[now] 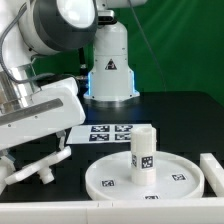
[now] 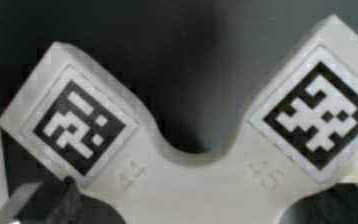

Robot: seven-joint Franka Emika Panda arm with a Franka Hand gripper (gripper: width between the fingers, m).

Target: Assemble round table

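In the wrist view the cross-shaped base fills the picture from very close. Two of its white arms point away, each with a black-and-white tag. My gripper is open, and its dark fingers show on either side of the base's middle part, which lies between them. I cannot tell whether they touch it. In the exterior view the round disc lies flat at the front, and the short post stands upright on it. The arm's white hand hangs low at the exterior view's left.
The marker board lies on the black table behind the disc. A white border rail runs along the exterior view's right. The robot's base column stands at the back, in front of a green backdrop.
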